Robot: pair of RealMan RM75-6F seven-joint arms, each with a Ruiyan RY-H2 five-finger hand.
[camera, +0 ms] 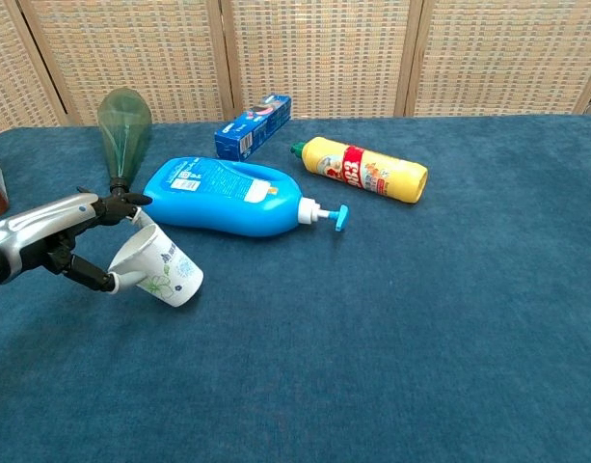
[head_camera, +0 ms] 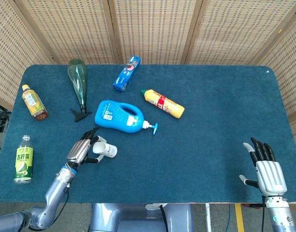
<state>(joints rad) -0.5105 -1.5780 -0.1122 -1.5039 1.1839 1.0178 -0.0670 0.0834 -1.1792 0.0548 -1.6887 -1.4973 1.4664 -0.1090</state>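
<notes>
Head view: left hand (head_camera: 81, 151) lower left of frame, fingers (head_camera: 91, 133) pinching rim of white paper cup (head_camera: 105, 150), cup tipped on its side on blue worktop (head_camera: 210, 121). Right hand (head_camera: 266, 170) lower right, fingers spread, holding nothing. Green-label bottle (head_camera: 23, 160) at left edge, Chinese lettering unreadable.

Chest view: left hand (camera: 54, 234) cut off at left edge; cup (camera: 158, 270) tilted, leaf print visible. Blue pump bottle (camera: 228, 196) just behind; yellow bottle (camera: 365, 169) label unreadable.
</notes>
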